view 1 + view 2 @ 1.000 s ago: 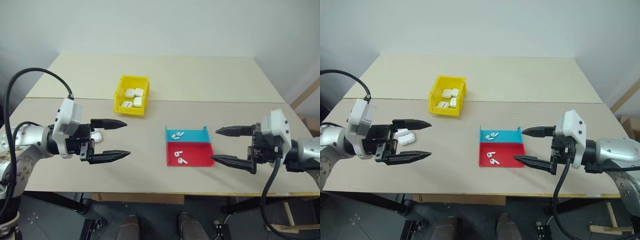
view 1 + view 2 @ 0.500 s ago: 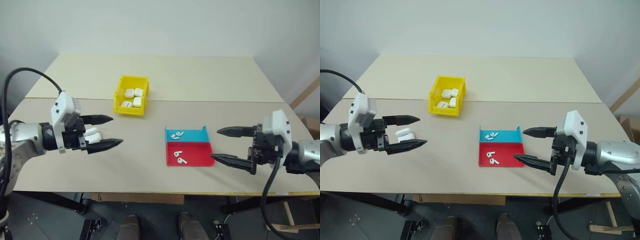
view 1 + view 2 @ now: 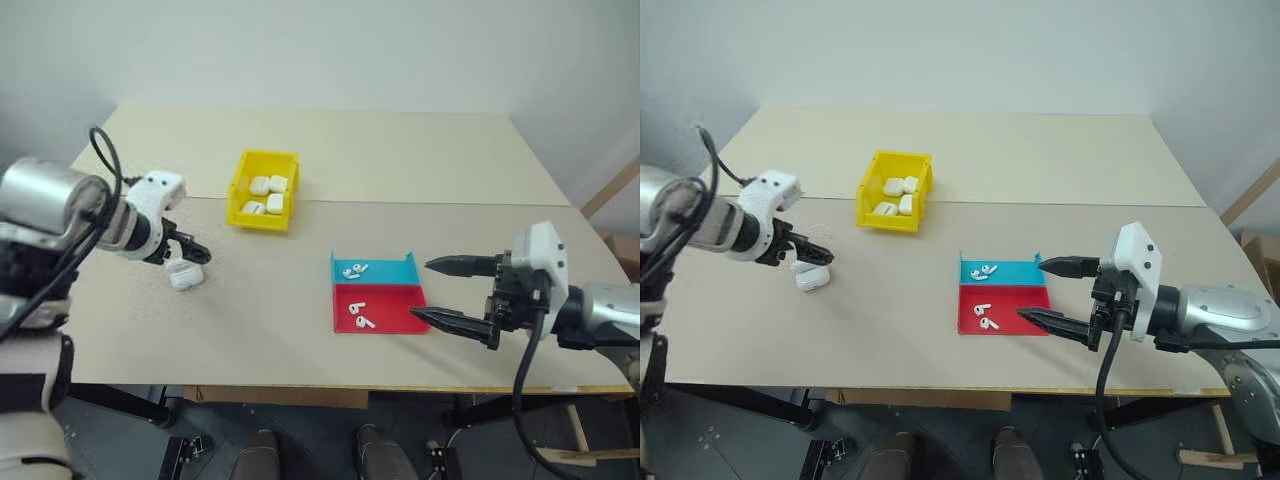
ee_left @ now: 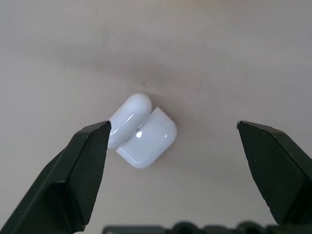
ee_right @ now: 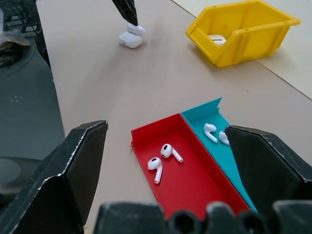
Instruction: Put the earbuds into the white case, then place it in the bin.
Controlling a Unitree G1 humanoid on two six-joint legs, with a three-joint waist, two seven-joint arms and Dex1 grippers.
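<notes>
Beige table [image 3: 400, 150], plain white wall [image 3: 320, 50], dark floor [image 3: 110, 440]

You are looking at a tan table [image 3: 970, 150] with the yellow bin [image 3: 896, 190] sitting near its middle, holding several white cases. At about seven o'clock from the bin, the left gripper [image 3: 810, 254] is hanging right over an open case [image 3: 811, 277], fingers spread. At four o'clock from the bin, a blue tray [image 3: 1002, 271] is lying against a red tray [image 3: 1002, 308], each carrying two earbuds [image 3: 986, 270]. The right gripper [image 3: 1048, 292] is hovering at the trays' three o'clock edge, jaws wide apart.
</notes>
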